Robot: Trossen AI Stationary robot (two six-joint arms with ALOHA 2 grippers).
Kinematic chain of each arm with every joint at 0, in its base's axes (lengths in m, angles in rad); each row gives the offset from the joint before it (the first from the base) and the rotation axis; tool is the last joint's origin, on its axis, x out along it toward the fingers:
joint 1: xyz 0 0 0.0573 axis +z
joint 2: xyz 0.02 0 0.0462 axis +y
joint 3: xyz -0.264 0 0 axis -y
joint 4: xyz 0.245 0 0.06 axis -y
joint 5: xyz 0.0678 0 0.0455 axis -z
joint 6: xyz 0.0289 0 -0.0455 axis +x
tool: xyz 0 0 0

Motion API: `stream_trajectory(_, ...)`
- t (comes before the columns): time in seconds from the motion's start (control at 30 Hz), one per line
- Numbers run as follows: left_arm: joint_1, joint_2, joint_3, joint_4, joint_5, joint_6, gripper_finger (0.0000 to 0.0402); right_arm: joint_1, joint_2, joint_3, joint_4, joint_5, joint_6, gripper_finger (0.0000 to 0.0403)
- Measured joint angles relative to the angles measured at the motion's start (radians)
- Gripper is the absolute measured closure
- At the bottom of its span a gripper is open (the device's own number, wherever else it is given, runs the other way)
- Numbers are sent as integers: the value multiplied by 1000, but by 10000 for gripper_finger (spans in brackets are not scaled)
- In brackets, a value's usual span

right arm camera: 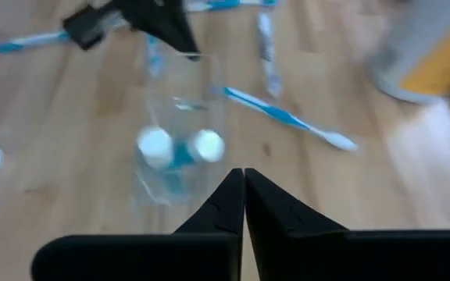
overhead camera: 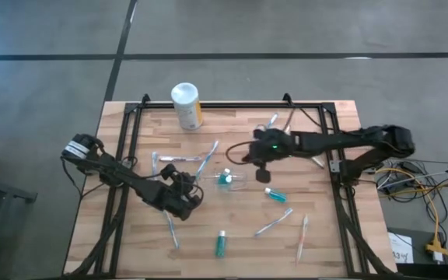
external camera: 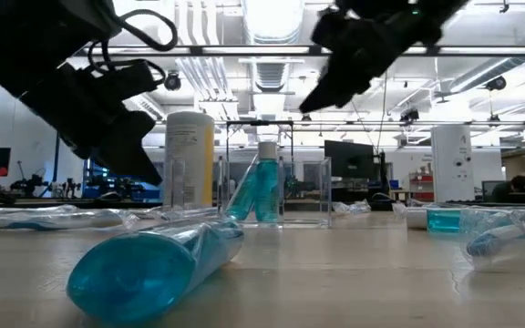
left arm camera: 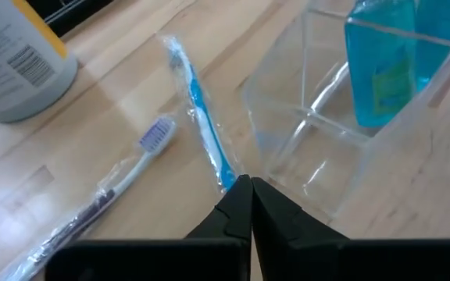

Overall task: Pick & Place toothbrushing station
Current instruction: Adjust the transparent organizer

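Observation:
A clear plastic cup (overhead camera: 232,180) stands mid-table with teal white-capped tubes (right arm camera: 207,145) upright in it. Other teal tubes (overhead camera: 275,195) (overhead camera: 221,245) lie on the wood. Wrapped toothbrushes (overhead camera: 274,225) (overhead camera: 171,228) lie scattered around. A blue toothbrush (left arm camera: 201,117) lies left of the cup. My left gripper (left arm camera: 248,186) is shut, with its tips at that brush's near end, beside the cup (left arm camera: 319,148). My right gripper (right arm camera: 243,176) is shut and empty, raised above the table just right of the cup (right arm camera: 178,133). My left gripper's shut fingertips stand at the near end of the blue toothbrush's wrapper (left arm camera: 226,178), coming slanting from the table's left. I cannot tell whether they touch it. The brush lies along the wood, pointing away from the fingers.
A white canister with a yellow label (overhead camera: 187,105) stands at the far edge. A purple-bristled toothbrush (left arm camera: 123,176) lies beside the blue one. More brushes lie at the far right (overhead camera: 271,123) and near right (overhead camera: 302,233). A black frame rail (overhead camera: 123,155) runs along the table's sides.

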Motion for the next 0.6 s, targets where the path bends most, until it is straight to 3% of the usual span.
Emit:
stream_trajectory(0.33,-6,0,-24,20,19,31,394,0,285,279,-203,-22,-5,394)
stream_trajectory(0.6,-6,0,-73,113,28,56,394,0,378,401,-309,-10,-5,394)
